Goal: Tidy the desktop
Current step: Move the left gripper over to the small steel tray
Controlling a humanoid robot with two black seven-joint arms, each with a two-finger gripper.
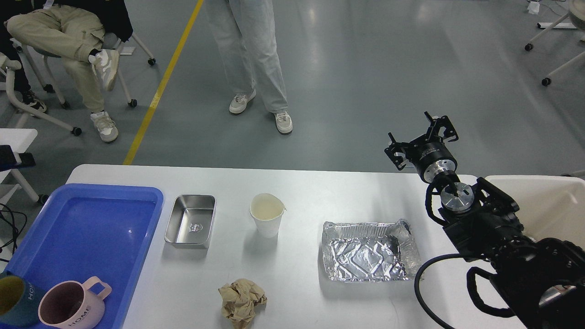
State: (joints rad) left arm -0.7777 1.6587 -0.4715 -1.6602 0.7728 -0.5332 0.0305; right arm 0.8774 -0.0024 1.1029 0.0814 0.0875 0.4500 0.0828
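Observation:
The white desktop [320, 192] holds a steel box [190, 221], a white paper cup [267, 214], a crumpled brown paper ball [241, 300] and a crinkled foil tray [369, 251]. A pink mug [68, 307] and a teal mug [16, 297] stand in the near corner of the blue tray [91, 219]. My right gripper [418, 135] is open and empty, raised past the table's far right edge. Only a dark tip of my left gripper [16, 159] shows at the left edge, above and behind the tray; its fingers cannot be told apart.
A cream bin [544, 205] stands at the right end, behind my right arm. A person stands beyond the far edge [256, 59]; another sits at the far left [59, 32]. A second white table [13, 141] is at the left.

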